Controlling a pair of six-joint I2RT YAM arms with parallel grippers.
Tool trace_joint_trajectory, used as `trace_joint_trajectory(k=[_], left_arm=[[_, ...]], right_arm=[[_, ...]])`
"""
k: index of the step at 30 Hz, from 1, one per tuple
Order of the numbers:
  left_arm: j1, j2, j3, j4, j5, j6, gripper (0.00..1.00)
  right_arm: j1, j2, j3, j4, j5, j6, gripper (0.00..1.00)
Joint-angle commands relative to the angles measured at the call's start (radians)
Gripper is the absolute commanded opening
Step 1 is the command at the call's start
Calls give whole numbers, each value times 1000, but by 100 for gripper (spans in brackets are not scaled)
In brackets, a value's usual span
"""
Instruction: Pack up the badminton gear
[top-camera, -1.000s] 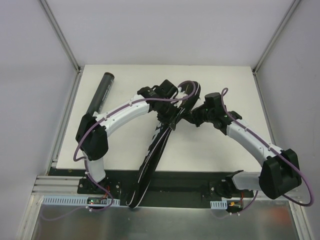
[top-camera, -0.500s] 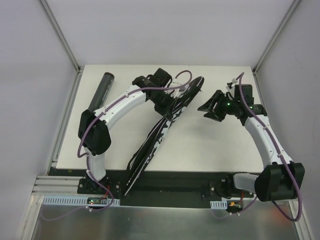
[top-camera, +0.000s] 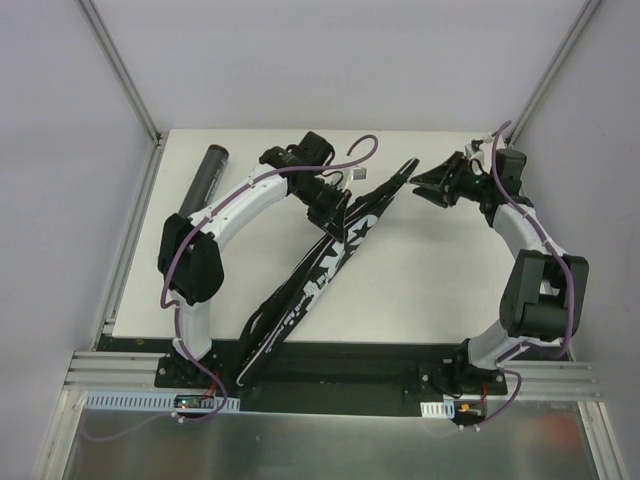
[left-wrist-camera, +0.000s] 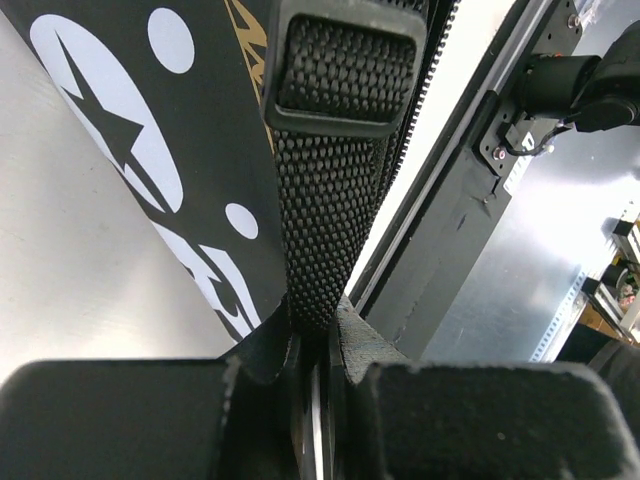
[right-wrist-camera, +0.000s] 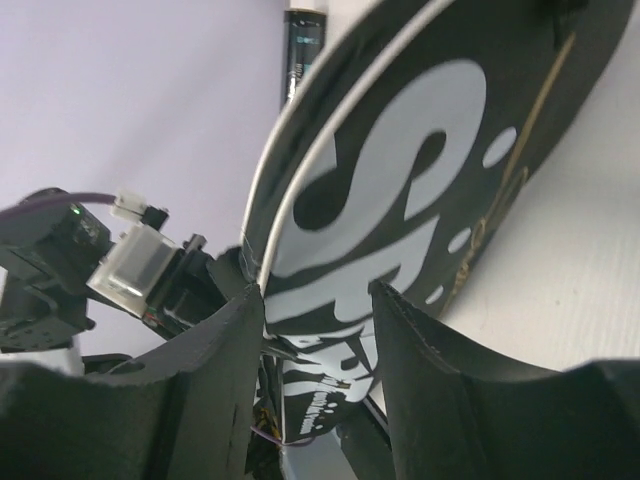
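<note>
Bag (top-camera: 318, 275) stretches diagonally over the table (top-camera: 440, 290), its long axis running from the near edge, which it overhangs, toward the far right. Left gripper (top-camera: 337, 212) sits on its far half, clamped tight on the webbing strap (left-wrist-camera: 335, 180). Right gripper (top-camera: 428, 186), just beside the bag's far tip, stands about half open, holding nothing.
</note>
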Motion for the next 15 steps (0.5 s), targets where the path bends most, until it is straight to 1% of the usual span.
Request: trace_joint_trajectory(k=[1, 5, 7, 10, 13, 15], left_arm=[[2, -9, 48, -21, 71, -7, 0], [2, -6, 39, -24, 59, -7, 0], [2, -3, 37, -24, 59, -9, 0], [2, 0, 37, -22, 58, -12, 0], [2, 2, 36, -24, 55, -12, 0], [2, 3, 36, -22, 53, -15, 0]], right_arm=[[-10, 61, 97, 177, -117, 91, 49], [-8, 61, 77, 191, -123, 107, 50], [-5, 63, 72, 225, -131, 131, 50], [-2, 49, 63, 231, -139, 145, 49], [2, 49, 51, 229, -137, 156, 44], [10, 51, 49, 233, -137, 157, 40]])
